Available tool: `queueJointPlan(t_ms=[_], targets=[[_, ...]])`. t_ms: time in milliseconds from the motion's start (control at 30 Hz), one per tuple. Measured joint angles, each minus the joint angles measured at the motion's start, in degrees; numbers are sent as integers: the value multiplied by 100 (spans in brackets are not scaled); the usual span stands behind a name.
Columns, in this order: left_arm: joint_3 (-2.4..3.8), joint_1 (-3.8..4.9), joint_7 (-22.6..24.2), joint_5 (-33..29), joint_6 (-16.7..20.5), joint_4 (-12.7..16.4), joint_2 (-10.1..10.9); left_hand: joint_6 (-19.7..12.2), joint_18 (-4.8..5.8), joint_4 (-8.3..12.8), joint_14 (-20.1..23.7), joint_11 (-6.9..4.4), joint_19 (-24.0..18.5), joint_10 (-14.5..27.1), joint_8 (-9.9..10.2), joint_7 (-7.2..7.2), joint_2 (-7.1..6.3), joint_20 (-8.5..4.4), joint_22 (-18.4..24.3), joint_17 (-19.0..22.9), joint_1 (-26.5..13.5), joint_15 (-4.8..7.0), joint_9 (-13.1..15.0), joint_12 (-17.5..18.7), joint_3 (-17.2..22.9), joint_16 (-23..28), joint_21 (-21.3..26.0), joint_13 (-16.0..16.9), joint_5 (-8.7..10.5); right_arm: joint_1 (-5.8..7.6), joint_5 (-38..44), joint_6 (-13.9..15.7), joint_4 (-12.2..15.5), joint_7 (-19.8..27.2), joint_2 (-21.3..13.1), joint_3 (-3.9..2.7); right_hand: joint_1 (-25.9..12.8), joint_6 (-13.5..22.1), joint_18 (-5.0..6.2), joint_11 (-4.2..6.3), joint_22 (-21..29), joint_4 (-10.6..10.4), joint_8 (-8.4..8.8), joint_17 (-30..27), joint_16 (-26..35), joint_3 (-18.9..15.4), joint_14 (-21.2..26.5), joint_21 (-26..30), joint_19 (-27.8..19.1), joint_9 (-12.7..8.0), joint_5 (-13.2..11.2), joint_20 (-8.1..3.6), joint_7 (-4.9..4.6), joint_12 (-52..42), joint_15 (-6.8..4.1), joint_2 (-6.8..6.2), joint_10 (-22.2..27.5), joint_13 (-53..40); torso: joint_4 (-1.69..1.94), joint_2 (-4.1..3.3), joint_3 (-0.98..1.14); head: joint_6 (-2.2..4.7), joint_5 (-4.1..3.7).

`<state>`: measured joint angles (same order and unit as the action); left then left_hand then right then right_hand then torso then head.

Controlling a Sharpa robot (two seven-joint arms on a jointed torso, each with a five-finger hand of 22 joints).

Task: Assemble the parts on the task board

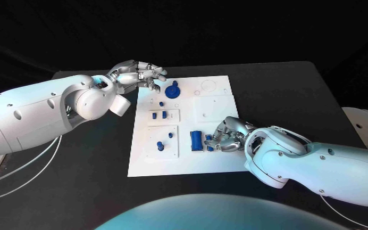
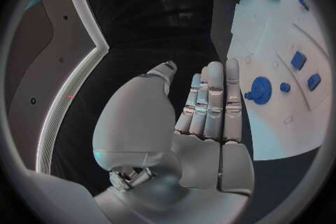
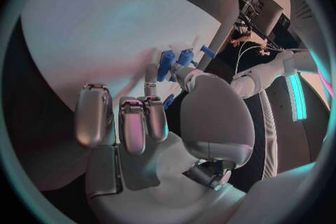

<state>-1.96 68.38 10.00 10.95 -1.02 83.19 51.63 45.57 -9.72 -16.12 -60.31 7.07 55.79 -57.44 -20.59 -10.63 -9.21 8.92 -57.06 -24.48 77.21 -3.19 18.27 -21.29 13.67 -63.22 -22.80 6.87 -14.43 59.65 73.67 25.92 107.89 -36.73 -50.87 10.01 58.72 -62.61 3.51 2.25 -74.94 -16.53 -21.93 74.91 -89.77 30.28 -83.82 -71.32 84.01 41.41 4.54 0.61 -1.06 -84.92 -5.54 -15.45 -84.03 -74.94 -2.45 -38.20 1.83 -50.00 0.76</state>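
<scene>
while left hand (image 1: 138, 74) hovers, fingers spread (empty) | right hand (image 1: 227, 136) fingers curled at blue parts (image 1: 197, 140)

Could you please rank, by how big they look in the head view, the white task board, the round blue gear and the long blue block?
1. task board
2. round blue gear
3. long blue block, though it looks close to the gear, so that order is unsure.

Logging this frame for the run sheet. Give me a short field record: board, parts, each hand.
board: white plate in the middle of the black table
parts: blue pieces on the board, among them a round geared one near the far edge and a longer one near the right hand
left hand: over the board's far left corner, fingers straight and apart, holds nothing
right hand: on the board by the longer piece; hold cannot be told
</scene>
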Motion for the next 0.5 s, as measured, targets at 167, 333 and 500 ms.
queueJointPlan(t_ms=[167, 333, 500], targets=[[0, 0, -2, 1, -1, 0, 0, 0, 0, -16, 0, 0, 0, 0, 0, 0, 0, 0, 0, 0, 0, 0, 4, 0, -16, 0, 0, 6, 0, 0, 0, -26, -3, 0, 1, 0, -84, -12, 0, 0, 1, -24, 28, 0, 0, -814, 0, 10, 0, -7, 91, 0, -12, 0, 0, 118, 0, 0, 1, -1, -1, 0, -4], [0, 0, -4, 2, -1, -1, 1, 0, 0, -16, 0, 0, 0, 0, 0, 0, 0, 0, 0, 0, 0, 0, 5, 0, -16, 0, 0, 6, 0, -1, 0, -30, -2, 6, 1, 0, -132, -20, 0, 0, 1, -39, 33, 0, 0, -1307, 0, 31, 0, -7, 91, 0, -21, 0, 0, 227, 0, 0, 1, -1, -2, 0, -4], [0, 0, -6, 3, -2, -1, 3, 0, 0, -16, 0, 0, 0, 0, 0, 0, 0, 0, -1, 0, 0, 0, 5, 0, -16, 0, 0, 6, 0, -2, 0, -21, 43, 27, -44, 0, -232, -20, 0, 0, 1, -48, 33, 0, 0, -1480, 0, 31, 0, -13, 91, 0, -21, 0, 0, 326, 0, 0, 3, -1, -2, 0, -3]])
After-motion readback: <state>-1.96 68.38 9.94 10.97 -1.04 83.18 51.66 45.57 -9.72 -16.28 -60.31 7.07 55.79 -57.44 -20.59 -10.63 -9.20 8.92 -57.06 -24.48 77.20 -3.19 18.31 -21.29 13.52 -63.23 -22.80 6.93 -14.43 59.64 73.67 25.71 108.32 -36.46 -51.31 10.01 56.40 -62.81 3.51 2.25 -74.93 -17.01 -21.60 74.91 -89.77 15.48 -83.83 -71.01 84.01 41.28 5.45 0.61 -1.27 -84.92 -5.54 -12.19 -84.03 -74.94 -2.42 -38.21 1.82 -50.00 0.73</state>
